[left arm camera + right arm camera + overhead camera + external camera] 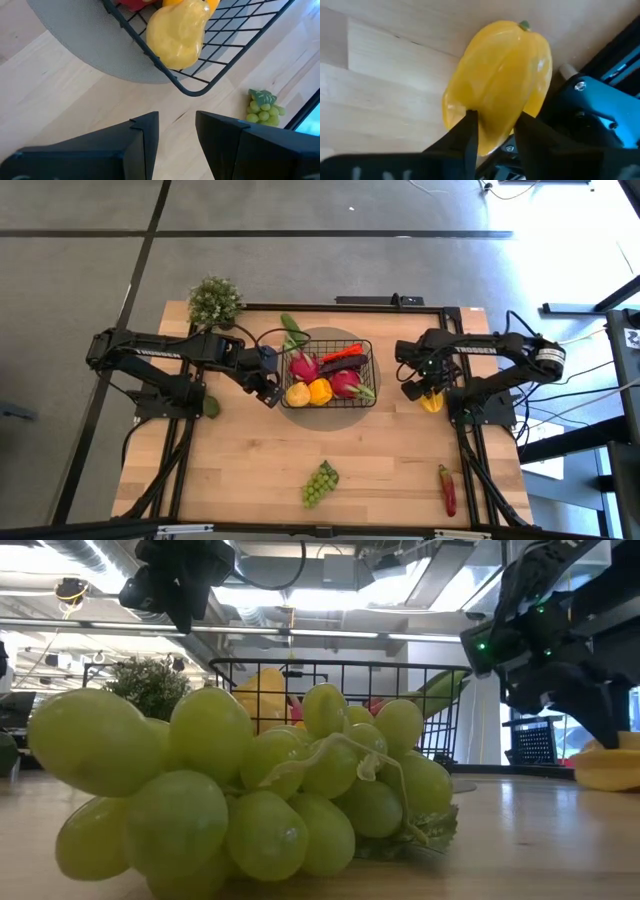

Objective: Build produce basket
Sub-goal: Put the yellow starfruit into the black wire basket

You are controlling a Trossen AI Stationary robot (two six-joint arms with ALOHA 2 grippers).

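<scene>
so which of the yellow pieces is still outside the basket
The yellow star fruit on the table's right side, at the right hand, whose fingers sit around it. The other yellow pieces already lie inside the basket.

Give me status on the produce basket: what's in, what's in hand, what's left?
Partly done. The basket already holds several pieces, among them a pink dragon fruit and a yellow pear-shaped fruit. In hand: the right pincer is closing on a yellow star fruit beside the right arm's base. The left pincer hangs empty beside the basket. Left on the table: green grapes, a red chili and an avocado.
</scene>
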